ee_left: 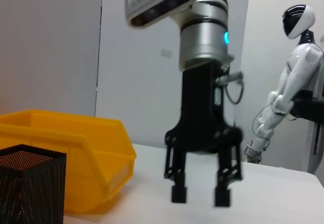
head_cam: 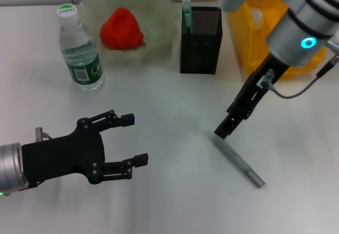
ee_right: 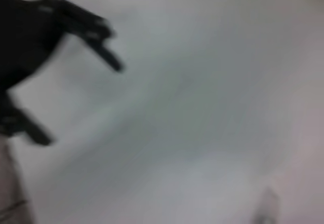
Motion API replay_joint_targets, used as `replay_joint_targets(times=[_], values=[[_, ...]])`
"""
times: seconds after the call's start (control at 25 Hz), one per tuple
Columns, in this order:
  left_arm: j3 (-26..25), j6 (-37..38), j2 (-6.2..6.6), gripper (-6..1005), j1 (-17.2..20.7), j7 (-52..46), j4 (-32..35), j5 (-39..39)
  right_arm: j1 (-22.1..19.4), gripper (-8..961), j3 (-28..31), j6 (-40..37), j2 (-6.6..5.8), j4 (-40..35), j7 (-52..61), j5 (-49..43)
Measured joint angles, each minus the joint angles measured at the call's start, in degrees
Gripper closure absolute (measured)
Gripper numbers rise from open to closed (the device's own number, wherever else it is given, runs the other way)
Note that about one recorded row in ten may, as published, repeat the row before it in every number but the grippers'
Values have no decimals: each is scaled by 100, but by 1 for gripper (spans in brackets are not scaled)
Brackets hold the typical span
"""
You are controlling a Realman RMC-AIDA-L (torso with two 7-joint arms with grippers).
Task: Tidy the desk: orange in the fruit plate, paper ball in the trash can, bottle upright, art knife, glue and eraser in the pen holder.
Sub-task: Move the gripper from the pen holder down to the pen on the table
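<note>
Right claw point(head_cam: 222, 132) hangs over upper end of art knife point(head_cam: 238, 161), fingers parted, holding nothing. Knife lies flat on counter point(head_cam: 169, 202), well apart from pen holder point(head_cam: 200, 39). Advice: straddle handle across its width, descend to counter, close firmly. Left claw point(head_cam: 132, 140) open, empty, idle, low near side.
</note>
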Motion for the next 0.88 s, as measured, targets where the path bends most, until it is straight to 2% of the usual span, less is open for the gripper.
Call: replay_joint_targets(times=[0.12, 0.36, 0.4, 0.88], values=[[-2, -20, -18, 139, -1, 14, 0, 2, 51, 259, -573, 294, -8, 16, 406, -59], [-30, -32, -40, 139, -1, 22, 0, 3, 144, 259, -1357, 525, 31, 210, 558, -101], [-32, -32, -45, 139, -2, 22, 0, 4, 147, 259, -1687, 685, 40, 305, 570, -81], [-51, -38, -80, 139, -13, 22, 0, -6, 66, 260, -2616, 1295, 64, 462, 580, 306]])
